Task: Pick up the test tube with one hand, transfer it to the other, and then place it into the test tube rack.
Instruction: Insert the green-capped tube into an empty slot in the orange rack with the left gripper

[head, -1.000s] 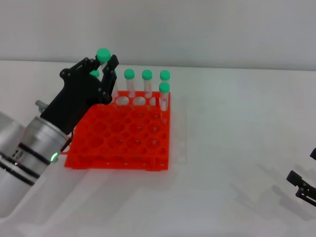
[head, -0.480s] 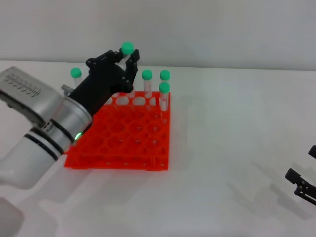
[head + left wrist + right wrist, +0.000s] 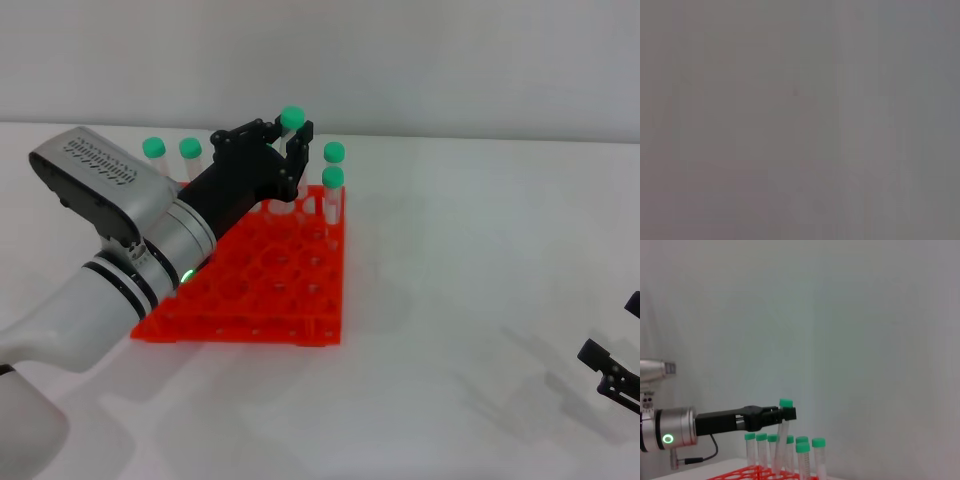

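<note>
A: What's the left gripper (image 3: pixel 290 140) doing?

B: It's clenching the tube (image 3: pixel 782 437) just below its green cap, holding it near-upright over the rack's (image 3: pixel 250 285) far row, w/ the tip down among the other tubes (image 3: pixel 332 185).

A: So which step?

B: Looks like placing. Next it'll need to line the tip up w/ a free hole, lower straight, then let go.

A: And the right gripper (image 3: pixel 612 378)?

B: Parked at the near right; its jaws are wide open.

Black left tool (image 3: pixel 285 150) pinching clear test tube (image 3: pixel 782 437), green cap. Orange-red test tube rack (image 3: pixel 250 285) below tool. White counter (image 3: pixel 480 260). Silver-white arm, green light.
</note>
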Robot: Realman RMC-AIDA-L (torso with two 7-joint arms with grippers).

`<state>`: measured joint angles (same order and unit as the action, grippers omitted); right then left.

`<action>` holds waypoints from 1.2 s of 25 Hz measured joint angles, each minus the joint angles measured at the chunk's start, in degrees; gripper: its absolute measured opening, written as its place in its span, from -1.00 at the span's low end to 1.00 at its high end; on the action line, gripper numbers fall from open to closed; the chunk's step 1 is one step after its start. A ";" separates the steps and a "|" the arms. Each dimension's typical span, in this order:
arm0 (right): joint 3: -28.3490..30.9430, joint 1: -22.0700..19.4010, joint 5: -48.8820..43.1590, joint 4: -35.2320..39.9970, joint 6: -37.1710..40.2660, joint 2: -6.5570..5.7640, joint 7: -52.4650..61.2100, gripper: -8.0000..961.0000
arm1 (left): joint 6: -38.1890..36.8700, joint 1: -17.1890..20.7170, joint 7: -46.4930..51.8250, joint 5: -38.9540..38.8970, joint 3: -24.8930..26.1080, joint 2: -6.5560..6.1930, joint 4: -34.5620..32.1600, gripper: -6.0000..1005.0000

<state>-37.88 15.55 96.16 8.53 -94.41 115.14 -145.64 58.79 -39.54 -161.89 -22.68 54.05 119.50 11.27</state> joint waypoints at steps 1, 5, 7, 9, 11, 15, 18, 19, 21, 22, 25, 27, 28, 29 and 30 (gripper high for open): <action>0.00 0.00 0.00 0.00 0.00 0.00 0.00 0.82 | -0.32 -0.01 0.00 0.03 0.00 0.00 0.02 -0.49; 0.00 -0.08 0.00 0.05 0.00 -0.01 0.00 0.82 | -0.90 -0.22 0.00 0.26 0.00 0.03 0.08 -0.49; 0.00 -0.10 0.00 0.09 0.00 0.00 0.00 0.82 | -1.07 -0.50 0.00 0.37 0.00 0.04 0.08 -0.48; 0.00 -0.15 0.00 0.14 0.00 0.00 0.00 0.82 | -1.83 -0.95 0.00 0.52 0.00 0.04 0.08 -0.48; 0.00 -0.19 0.00 0.18 0.00 0.00 0.00 0.82 | -3.30 -1.46 0.00 0.75 0.00 0.04 0.08 -0.48; 0.00 -0.19 0.01 0.31 0.00 0.00 0.00 0.82 | -4.53 -1.92 0.00 1.24 0.00 0.10 0.14 -0.48; 0.00 -0.18 0.37 0.34 0.01 -0.01 0.00 0.82 | -4.56 -2.06 0.00 1.29 0.01 0.11 0.22 -0.47; 0.00 -0.17 0.46 0.35 0.01 -0.01 0.00 0.82 | -4.56 -2.14 0.00 1.52 0.00 0.11 0.25 -0.47; 0.00 -0.17 0.63 0.35 0.01 -0.01 0.00 0.82 | -4.73 -2.20 0.00 2.69 0.00 0.13 0.27 -0.47; 0.00 -0.17 0.66 0.35 0.02 0.00 0.00 0.82 | -4.81 -2.20 0.00 2.80 0.00 0.13 0.26 -0.47; 0.00 -0.17 0.76 0.35 0.02 -0.01 0.00 0.82 | -5.08 -2.14 0.01 2.88 0.01 0.19 0.27 -0.46; 0.00 -0.17 0.80 0.35 0.02 0.00 0.00 0.82 | -5.11 -2.06 0.02 2.88 0.02 0.21 0.28 -0.46; 0.00 -0.17 0.83 0.36 0.02 -0.01 0.00 0.82 | -5.10 -1.98 0.02 2.86 0.02 0.21 0.29 -0.46; 0.00 -0.17 0.85 0.38 0.02 -0.03 0.00 0.82 | -5.10 -1.98 0.02 2.86 0.02 0.21 0.29 -0.46; 0.00 -0.17 0.92 0.40 0.02 -0.05 0.00 0.82 | -5.10 -1.93 0.02 2.86 0.02 0.22 0.29 -0.46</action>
<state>-37.88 15.38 97.07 8.93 -94.39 115.09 -145.63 53.69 -41.47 -161.87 -19.83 54.07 119.71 11.56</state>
